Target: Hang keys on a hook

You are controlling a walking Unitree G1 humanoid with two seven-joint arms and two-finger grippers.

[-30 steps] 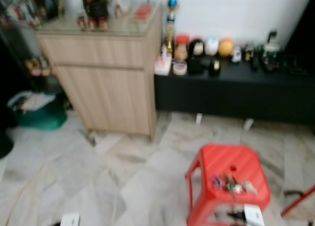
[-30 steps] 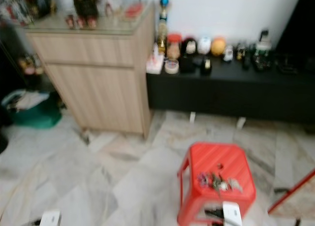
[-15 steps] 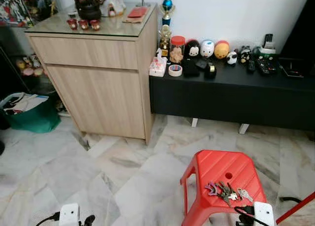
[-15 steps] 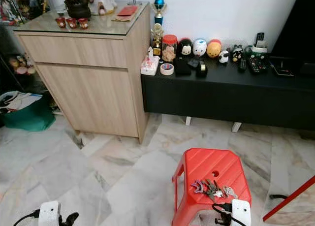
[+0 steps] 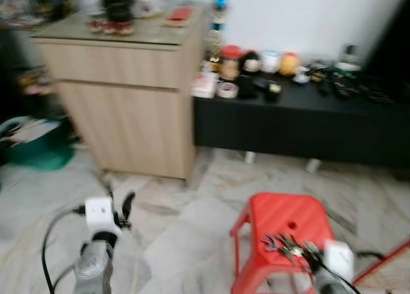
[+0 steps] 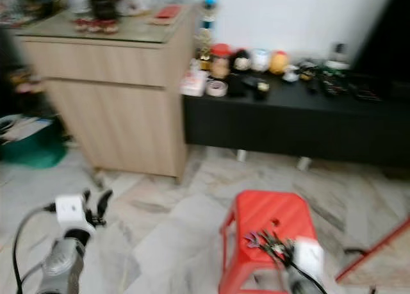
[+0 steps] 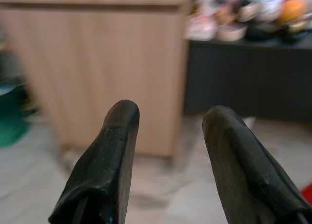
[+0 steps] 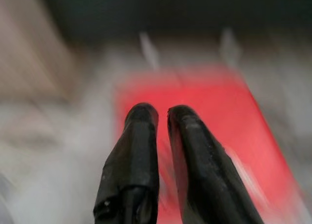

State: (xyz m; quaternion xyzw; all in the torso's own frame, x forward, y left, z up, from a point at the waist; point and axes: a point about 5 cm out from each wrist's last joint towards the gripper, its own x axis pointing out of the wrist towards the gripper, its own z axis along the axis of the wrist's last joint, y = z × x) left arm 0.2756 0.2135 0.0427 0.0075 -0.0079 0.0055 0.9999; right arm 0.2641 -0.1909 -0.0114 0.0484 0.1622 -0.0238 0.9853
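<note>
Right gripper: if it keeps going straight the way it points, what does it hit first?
Probably the red stool. In the wrist view the right gripper points at its red top, with its fingers nearly together. The keys lie on that top near the gripper; blur hides whether they sit in its line.

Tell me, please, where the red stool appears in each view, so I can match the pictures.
Left eye view: red stool at bottom, right of centre.
Right eye view: the same, nearer the middle.
Left wrist view: only a red sliver at the lower right edge.
Right wrist view: blurred red behind the fingers.
Shared landmark: wooden cabinet.
</note>
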